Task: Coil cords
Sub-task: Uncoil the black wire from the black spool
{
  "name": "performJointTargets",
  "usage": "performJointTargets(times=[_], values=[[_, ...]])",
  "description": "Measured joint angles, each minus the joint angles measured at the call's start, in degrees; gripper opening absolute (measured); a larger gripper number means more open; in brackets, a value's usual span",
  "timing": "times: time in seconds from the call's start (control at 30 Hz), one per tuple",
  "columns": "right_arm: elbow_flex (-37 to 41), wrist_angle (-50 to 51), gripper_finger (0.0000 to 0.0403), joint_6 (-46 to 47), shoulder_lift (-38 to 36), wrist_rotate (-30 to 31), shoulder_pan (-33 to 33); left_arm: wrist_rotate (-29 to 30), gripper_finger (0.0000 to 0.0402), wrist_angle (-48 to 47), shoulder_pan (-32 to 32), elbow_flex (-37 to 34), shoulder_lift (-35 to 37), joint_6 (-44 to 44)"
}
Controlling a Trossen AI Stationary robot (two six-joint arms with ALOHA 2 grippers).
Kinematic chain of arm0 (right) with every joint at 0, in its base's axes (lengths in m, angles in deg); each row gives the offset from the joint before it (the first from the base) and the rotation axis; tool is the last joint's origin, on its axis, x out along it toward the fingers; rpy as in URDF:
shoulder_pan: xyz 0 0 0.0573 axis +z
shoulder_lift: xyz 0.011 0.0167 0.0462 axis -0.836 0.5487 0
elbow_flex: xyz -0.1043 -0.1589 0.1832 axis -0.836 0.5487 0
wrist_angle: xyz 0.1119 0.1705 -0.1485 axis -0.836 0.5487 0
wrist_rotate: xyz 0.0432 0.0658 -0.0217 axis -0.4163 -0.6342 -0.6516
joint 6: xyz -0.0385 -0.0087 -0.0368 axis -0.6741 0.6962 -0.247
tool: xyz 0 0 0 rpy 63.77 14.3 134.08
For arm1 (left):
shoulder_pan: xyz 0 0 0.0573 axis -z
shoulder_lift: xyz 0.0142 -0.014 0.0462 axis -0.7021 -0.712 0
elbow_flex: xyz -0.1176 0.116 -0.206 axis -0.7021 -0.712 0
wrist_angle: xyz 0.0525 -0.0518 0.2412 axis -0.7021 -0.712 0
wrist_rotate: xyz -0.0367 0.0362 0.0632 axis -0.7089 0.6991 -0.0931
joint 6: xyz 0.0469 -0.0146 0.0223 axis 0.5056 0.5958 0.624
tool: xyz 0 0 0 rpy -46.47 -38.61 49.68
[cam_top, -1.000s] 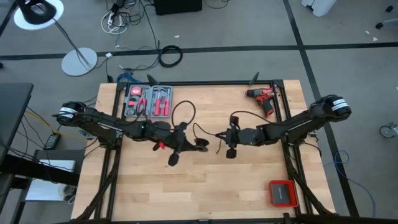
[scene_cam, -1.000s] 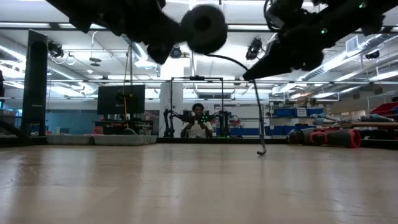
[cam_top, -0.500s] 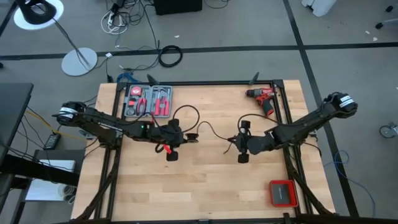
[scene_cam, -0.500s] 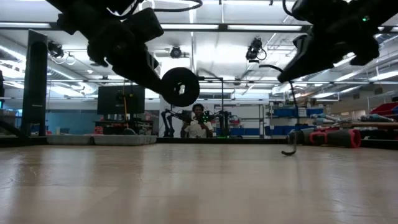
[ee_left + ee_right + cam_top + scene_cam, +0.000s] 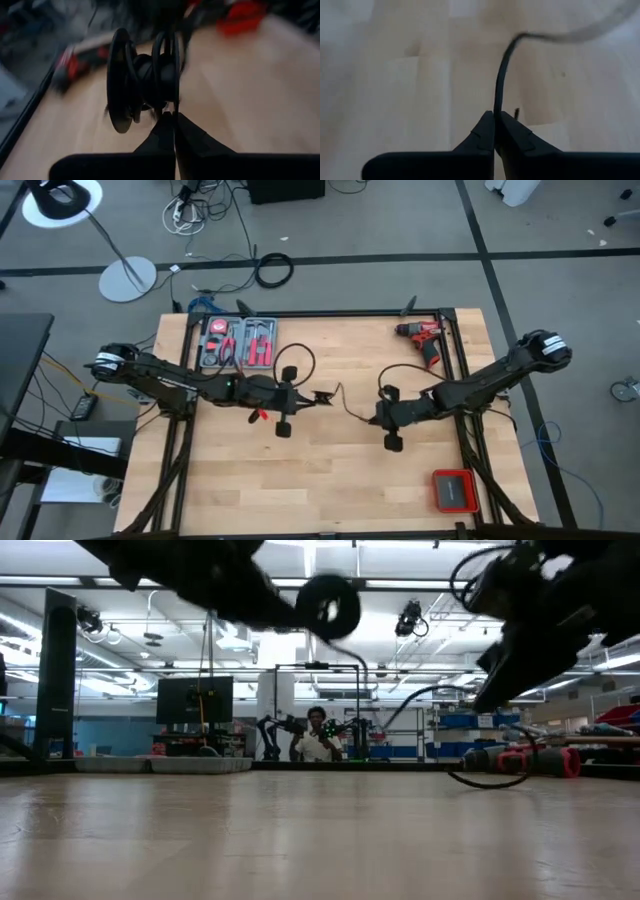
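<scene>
Tabletop: wooden table [image 5: 330, 470] lying bare below.
Left gripper [image 5: 173, 116]: pinching the spool's rim.
Right gripper [image 5: 494, 116]: clamping the thin black cord [image 5: 501, 80].
Risk: cord slipping free, loops springing off.

No readable text, label, brand, number or sign for you in any view. Red drill [image 5: 424, 338] at table's far right corner: any marking too small to read from above. Grey tool tray [image 5: 238, 343] at far left edge: no lettering legible. Red case [image 5: 453, 490] near right front corner: possibly a mark on lid, cannot tell. Monitor [image 5: 195, 700] in room behind table: screen dark, nothing legible.
</scene>
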Motion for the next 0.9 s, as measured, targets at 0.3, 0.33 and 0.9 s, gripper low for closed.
performJointTargets(times=[0.3,0.33,0.9], values=[[2.1,-9.9,0.0078,0.9,7.5,-4.9,-9.6,-8.1,0.0,10.4,-0.1,0.1,0.0,1.0],[2.1,-10.0,0.0088,1.6,8.0,-8.2,-10.5,-8.3,0.0,10.7,-0.1,0.1,0.0,0.9],[2.1,-5.0,0.0134,3.8,0.8,-27.7,-14.3,-12.6,0.0,9.0,-0.1,0.1,0.0,-4.9]])
